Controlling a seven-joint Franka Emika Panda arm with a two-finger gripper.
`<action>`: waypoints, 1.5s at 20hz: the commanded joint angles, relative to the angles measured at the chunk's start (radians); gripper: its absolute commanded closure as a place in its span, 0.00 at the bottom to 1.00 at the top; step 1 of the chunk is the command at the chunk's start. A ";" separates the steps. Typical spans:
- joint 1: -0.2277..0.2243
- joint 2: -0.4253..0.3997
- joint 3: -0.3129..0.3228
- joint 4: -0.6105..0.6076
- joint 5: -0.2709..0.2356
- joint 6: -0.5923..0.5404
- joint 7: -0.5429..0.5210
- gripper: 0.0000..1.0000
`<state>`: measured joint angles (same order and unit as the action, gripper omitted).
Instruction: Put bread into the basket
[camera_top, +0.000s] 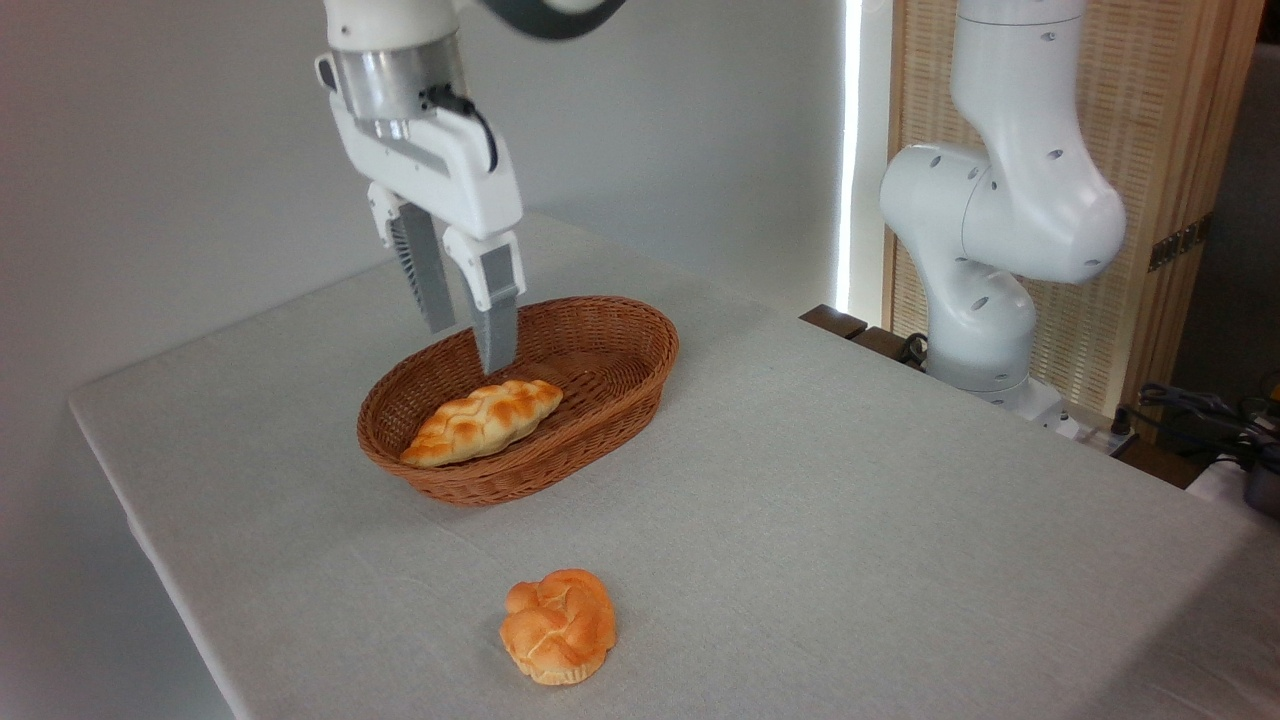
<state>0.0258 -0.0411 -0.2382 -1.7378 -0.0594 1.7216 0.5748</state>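
The braided, pointed-end bread (482, 422) lies inside the oval brown wicker basket (620, 375), towards its left end, with one tip resting on the rim. My gripper (467, 348) hangs well above the loaf, over the basket. Its two grey fingers (495, 320) stand apart with nothing between them, so it is open and clear of the bread.
A smaller round knotted bun (558, 625) sits on the white tablecloth near the front edge. The arm's white base (985, 330) stands at the right behind the table, with cables (1200, 415) beside it. The table's left edge (130, 500) runs well away from the basket.
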 joint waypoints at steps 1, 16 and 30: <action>0.000 0.007 0.100 0.113 -0.010 -0.135 0.147 0.00; -0.063 0.013 0.201 0.156 -0.022 -0.201 0.186 0.00; -0.118 0.017 0.290 0.144 -0.017 -0.175 0.195 0.00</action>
<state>-0.0679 -0.0291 0.0332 -1.6030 -0.0680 1.5500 0.7575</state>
